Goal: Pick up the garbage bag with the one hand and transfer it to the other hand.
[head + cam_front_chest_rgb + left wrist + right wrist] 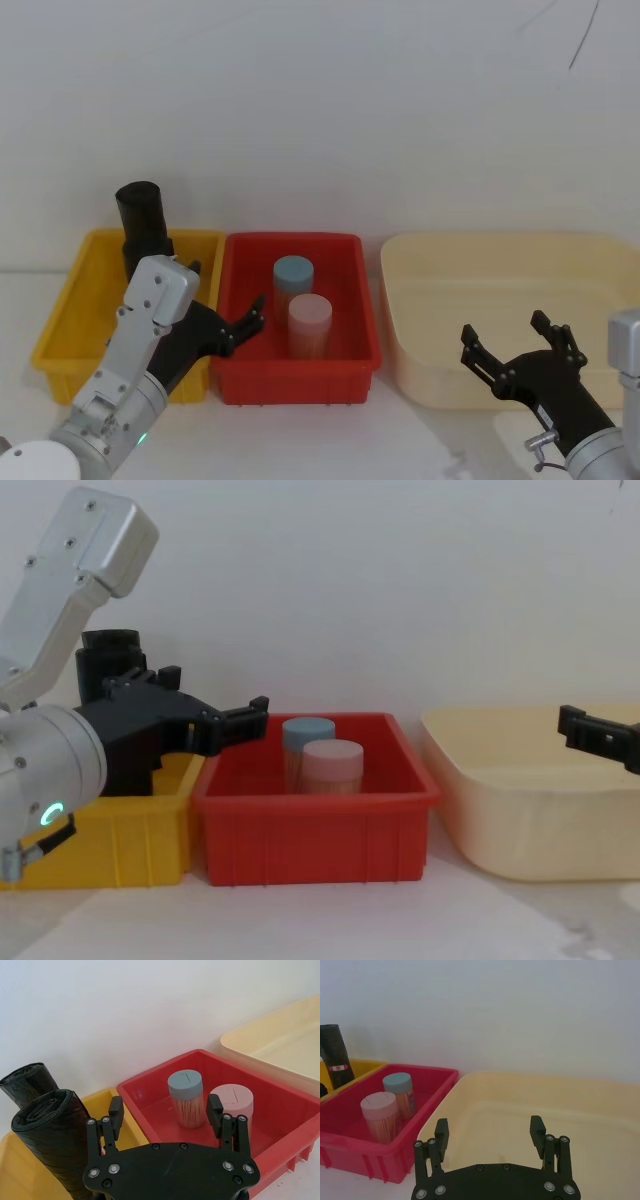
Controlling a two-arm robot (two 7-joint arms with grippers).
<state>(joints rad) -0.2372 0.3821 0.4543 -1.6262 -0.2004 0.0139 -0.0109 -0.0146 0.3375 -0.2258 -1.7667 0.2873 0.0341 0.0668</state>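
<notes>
Currently: left tool (165,1107), released, jaws apart, empty. The garbage bag (55,1130) stands upright just beside one jaw, in the yellow bin (15,1170), with a second roll (27,1082) just beyond. Right tool (489,1127), released, empty, above the cream bin (520,1077).

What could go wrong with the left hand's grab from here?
1. The open left hand straddles the wall between yellow bin and red bin; a finger may clip it or the blue-lidded jar.
2. The garbage bag stands close beside a second roll; the grasp might catch or topple both.
</notes>
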